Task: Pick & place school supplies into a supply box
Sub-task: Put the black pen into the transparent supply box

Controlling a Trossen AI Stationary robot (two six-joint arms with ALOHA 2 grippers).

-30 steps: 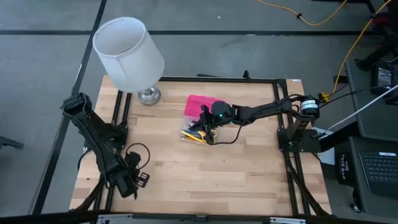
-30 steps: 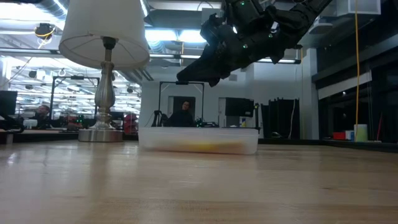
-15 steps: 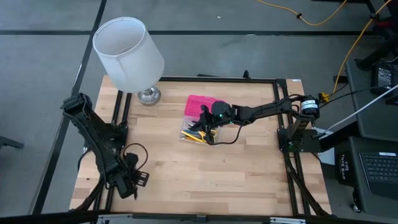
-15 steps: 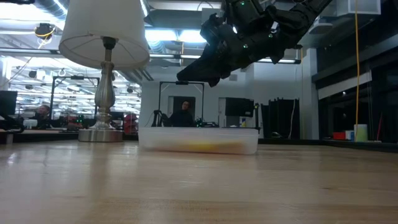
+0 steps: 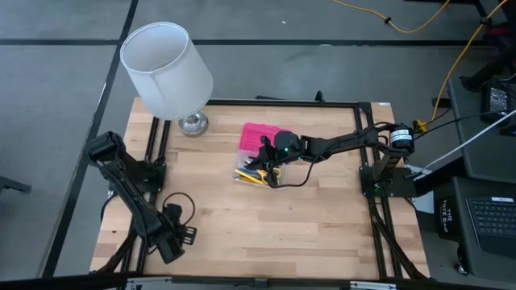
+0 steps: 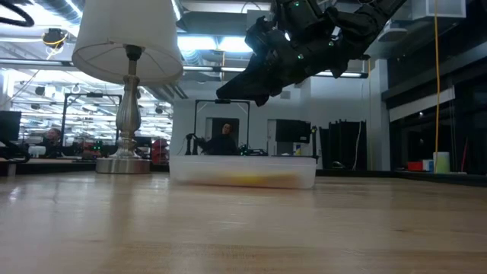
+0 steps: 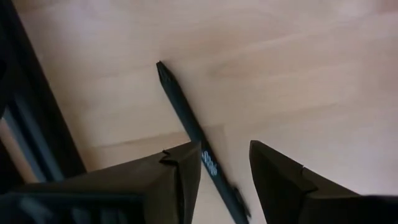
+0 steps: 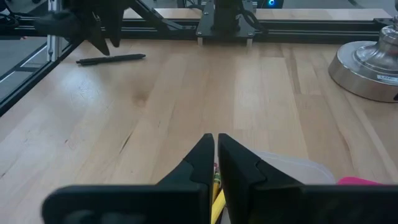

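Pens and pencils, yellow and orange among them (image 5: pixel 256 176), already lie in the clear plastic base of the supply box (image 6: pixel 242 172), which stands near the middle of the wooden counter (image 5: pixel 266 225), with its bright pink lid (image 5: pixel 260 135) just behind it. One slim black pen (image 7: pixel 198 146) is not yet in the box: it lies flat on the counter near the left edge, well apart from the box.

The left hand (image 7: pixel 225 167) is over this pen with its two dark fingers spread open, grasping nothing. In the left wrist view the pen passes through the gap between the fingers, and its long axis runs slanted across the line between the fingertips. This relation matters most, I think: a closing of the fingers would meet the pen on its thin sides.

The right hand (image 8: pixel 216 152) hovers over the box with its fingers pressed together and empty. It is far from the black pen, so the left arm is clearly the nearer one.

A white lamp (image 5: pixel 168 68) stands at the far left corner.
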